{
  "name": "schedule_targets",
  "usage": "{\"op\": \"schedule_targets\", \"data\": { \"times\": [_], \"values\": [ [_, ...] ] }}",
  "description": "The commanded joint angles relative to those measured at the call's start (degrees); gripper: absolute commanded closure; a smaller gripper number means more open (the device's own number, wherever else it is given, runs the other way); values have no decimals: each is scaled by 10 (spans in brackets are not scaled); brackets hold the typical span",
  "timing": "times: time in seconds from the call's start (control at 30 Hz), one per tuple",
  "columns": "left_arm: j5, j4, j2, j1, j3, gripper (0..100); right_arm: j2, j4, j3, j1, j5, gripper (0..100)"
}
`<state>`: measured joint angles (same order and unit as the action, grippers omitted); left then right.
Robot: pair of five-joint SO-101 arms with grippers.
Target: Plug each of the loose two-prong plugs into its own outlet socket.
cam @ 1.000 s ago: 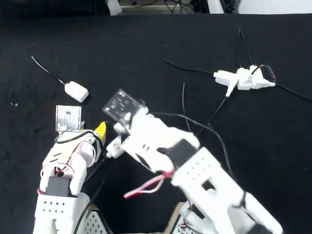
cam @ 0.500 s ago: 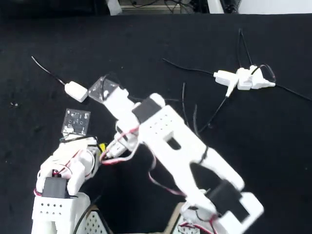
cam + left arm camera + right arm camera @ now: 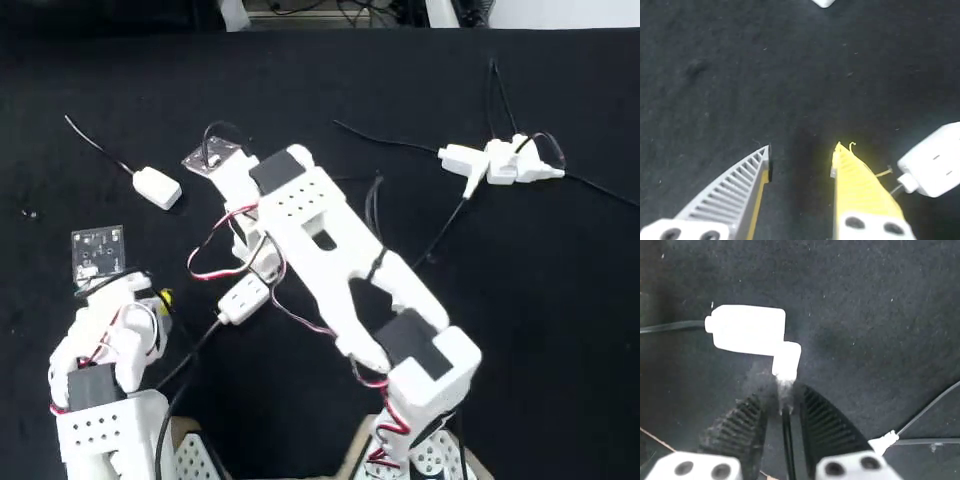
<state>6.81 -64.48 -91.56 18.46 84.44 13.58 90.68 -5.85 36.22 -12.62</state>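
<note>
Right gripper (image 3: 782, 396): jaws clamped on small white two-prong plug (image 3: 786, 360), which touches white oblong corded socket block (image 3: 745, 330).
Left gripper (image 3: 801, 150): jaws apart, empty, not bracing it.
Risk: unbraced block (light, loose) likely slides; prongs miss.

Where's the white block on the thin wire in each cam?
high view: white block, left of centre.
left wrist view: probably the white block, cropped, far ahead of the left gripper.
right wrist view: white block not in view.
Its thin wire shows only in the high view.
</note>
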Motion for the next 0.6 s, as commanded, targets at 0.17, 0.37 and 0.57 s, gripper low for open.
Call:
{"op": "schedule_targets", "data": {
  "times": [0.17,0.37,0.57],
  "values": [
    [5,0,-6,9,31,791,44,11,-85,-7,-1,988],
    [4,0,-6,9,32,791,52,28,-89,10,0,988],
    [4,0,-6,9,32,791,53,36,-89,29,0,988]
  ]
}}
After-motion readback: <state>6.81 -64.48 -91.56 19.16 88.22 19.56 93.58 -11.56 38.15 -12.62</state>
